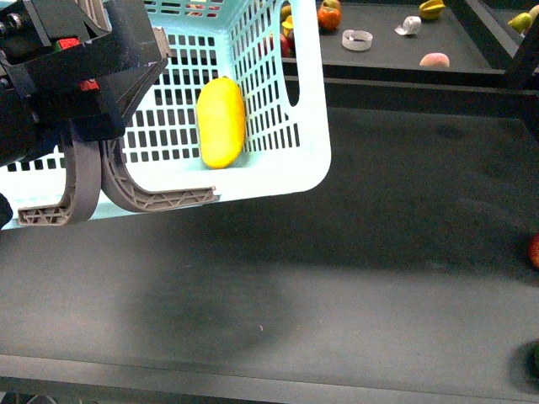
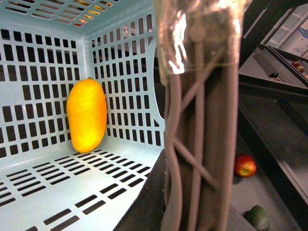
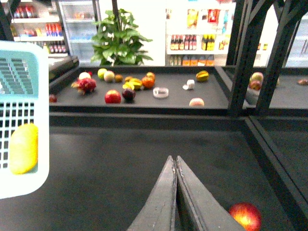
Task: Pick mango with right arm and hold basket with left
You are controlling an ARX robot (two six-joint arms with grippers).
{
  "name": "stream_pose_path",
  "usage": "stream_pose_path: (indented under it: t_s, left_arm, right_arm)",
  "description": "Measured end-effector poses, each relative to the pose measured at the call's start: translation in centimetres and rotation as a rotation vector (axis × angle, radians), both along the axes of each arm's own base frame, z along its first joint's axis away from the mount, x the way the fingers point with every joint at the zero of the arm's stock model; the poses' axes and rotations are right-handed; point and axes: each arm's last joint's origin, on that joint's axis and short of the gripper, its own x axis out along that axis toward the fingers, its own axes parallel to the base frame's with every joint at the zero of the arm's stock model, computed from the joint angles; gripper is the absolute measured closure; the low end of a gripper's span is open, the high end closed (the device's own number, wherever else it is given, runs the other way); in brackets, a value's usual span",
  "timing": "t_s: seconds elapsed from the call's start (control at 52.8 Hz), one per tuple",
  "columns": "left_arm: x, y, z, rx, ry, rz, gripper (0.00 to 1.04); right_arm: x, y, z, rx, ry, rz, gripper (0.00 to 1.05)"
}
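Observation:
The yellow mango [image 1: 221, 122] lies inside the light turquoise basket [image 1: 312, 143], which hangs tilted above the dark table at the upper left of the front view. My left gripper [image 1: 80, 80] is shut on the basket's rim. In the left wrist view the gripper's fingers [image 2: 199, 144] fill the middle, with the mango [image 2: 86, 115] against the basket's lattice wall [image 2: 33, 82]. My right gripper [image 3: 175, 161] is shut and empty, over the bare table, apart from the basket [image 3: 24, 120]. The mango [image 3: 24, 148] shows in front of the lattice in the right wrist view.
A red-and-yellow fruit [image 3: 245, 215] lies on the table by my right gripper; it also shows in the front view [image 1: 534, 251] and the left wrist view [image 2: 245, 165]. A dark green fruit [image 2: 259, 216] lies near it. The far shelf [image 1: 472, 59] holds several fruits.

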Motion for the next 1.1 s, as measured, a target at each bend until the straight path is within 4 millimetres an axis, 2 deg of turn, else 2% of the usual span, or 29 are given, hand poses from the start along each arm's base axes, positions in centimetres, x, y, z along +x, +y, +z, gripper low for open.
stream_pose_path:
  t_s: [0.341, 0.53, 1.098]
  left_arm:
    - [0.0, 0.0, 0.0, 0.0, 0.0, 0.0, 1.0]
    - [0.0, 0.0, 0.0, 0.001, 0.0, 0.001, 1.0]
    - [0.0, 0.0, 0.0, 0.0, 0.0, 0.0, 1.0]
  right_arm:
    - [-0.6, 0.0, 0.0, 0.0, -0.003, -0.002, 1.03]
    - [-1.6, 0.0, -0.2, 0.0, -0.001, 0.0, 1.03]
    - [-1.6, 0.0, -0.3, 0.0, 0.002, 0.001, 1.03]
